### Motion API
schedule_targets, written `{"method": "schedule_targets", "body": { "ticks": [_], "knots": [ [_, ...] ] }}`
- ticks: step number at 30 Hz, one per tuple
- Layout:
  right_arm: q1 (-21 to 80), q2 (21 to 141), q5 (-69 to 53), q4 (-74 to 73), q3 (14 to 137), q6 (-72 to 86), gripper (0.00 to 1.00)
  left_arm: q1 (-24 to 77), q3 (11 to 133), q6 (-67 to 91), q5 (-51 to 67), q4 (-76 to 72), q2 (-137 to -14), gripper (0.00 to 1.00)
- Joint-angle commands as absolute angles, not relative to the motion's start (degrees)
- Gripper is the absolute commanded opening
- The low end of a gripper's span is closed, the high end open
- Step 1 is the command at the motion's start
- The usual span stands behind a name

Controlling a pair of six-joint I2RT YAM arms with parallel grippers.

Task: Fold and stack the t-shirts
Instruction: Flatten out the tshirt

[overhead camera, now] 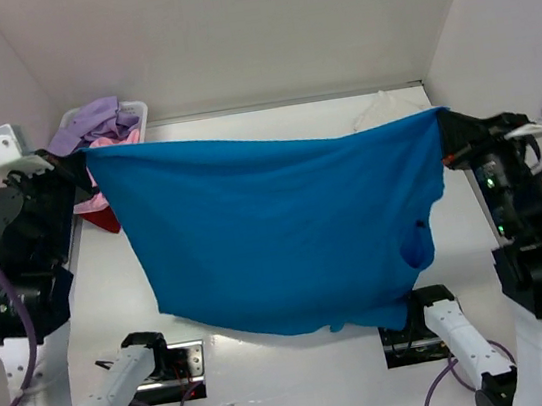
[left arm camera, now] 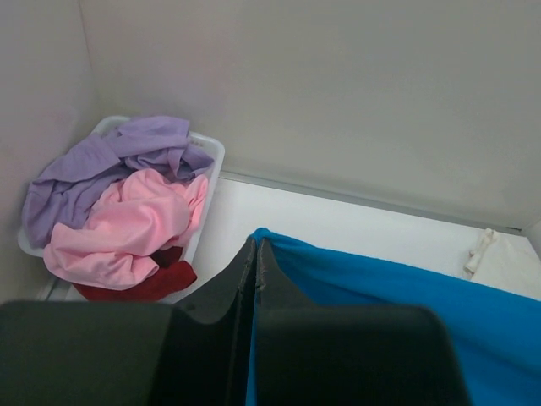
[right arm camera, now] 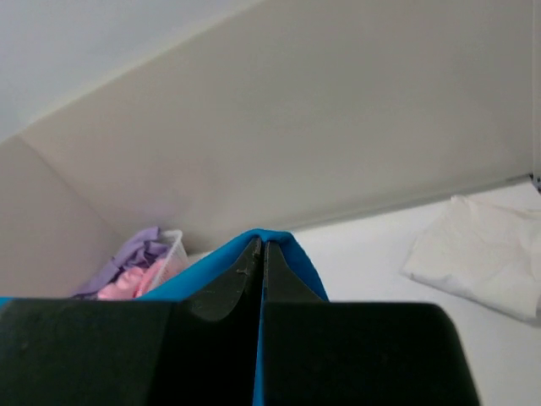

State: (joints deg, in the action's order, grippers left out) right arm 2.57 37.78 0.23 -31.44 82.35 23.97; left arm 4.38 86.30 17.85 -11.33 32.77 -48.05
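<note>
A bright blue t-shirt (overhead camera: pixel 275 233) hangs spread in the air above the table, stretched between both grippers. My left gripper (overhead camera: pixel 83 159) is shut on its left corner (left arm camera: pixel 275 245). My right gripper (overhead camera: pixel 444 118) is shut on its right corner (right arm camera: pixel 279 241). A white t-shirt (overhead camera: pixel 382 109) lies folded on the table at the back right, also in the right wrist view (right arm camera: pixel 482 258). Lavender (left arm camera: pixel 110 161), pink (left arm camera: pixel 135 228) and dark red (left arm camera: pixel 152 283) t-shirts lie heaped in the basket.
The white plastic basket (overhead camera: pixel 133 109) stands at the back left corner, near my left arm. White walls close the table in at the back and both sides. Two black base mounts (overhead camera: pixel 411 340) sit at the near edge.
</note>
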Motion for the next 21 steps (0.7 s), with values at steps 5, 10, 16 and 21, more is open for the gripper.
{"method": "schedule_targets", "body": {
  "ticks": [5,10,16,21],
  "knots": [
    [2.1,44.8,1.9,-21.0,72.7,21.4,0.00,4.4,80.7,16.0,-12.8,23.5,-53.3,0.00],
    [2.1,44.8,3.1,-15.3,64.3,21.4,0.00,4.4,75.5,16.0,-13.4,19.6,-56.4,0.00],
    [2.1,49.2,3.6,-9.7,61.0,22.1,0.00,4.4,73.0,16.0,-13.9,15.3,-62.2,0.00],
    [2.1,56.9,4.2,-7.7,64.2,21.5,0.00,4.4,73.6,15.4,-14.4,13.6,-67.7,0.00]
  ]
}}
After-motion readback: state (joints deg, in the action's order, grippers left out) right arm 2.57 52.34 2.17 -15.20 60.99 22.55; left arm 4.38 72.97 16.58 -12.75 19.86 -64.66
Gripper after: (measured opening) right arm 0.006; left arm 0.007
